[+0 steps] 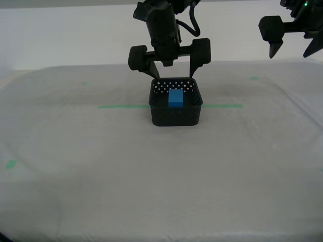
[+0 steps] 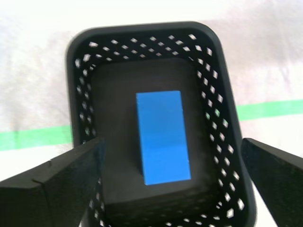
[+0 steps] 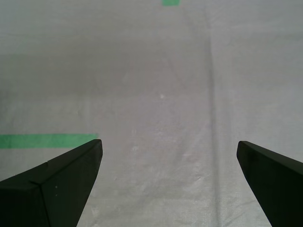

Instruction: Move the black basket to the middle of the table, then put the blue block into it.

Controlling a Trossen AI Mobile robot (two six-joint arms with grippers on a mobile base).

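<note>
While our second gripper (image 1: 171, 75) hangs released above the black basket (image 1: 175, 117) holding the blue block (image 1: 175, 98), lifting carelessly could snag its rim; our first gripper (image 1: 294, 50) idles open.

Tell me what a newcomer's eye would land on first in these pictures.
The bright blue block stands out, lying inside the black basket on the green tape line at the middle of the table. My second gripper hovers open just above the basket. My first gripper hangs open at the exterior view's upper right.
</note>
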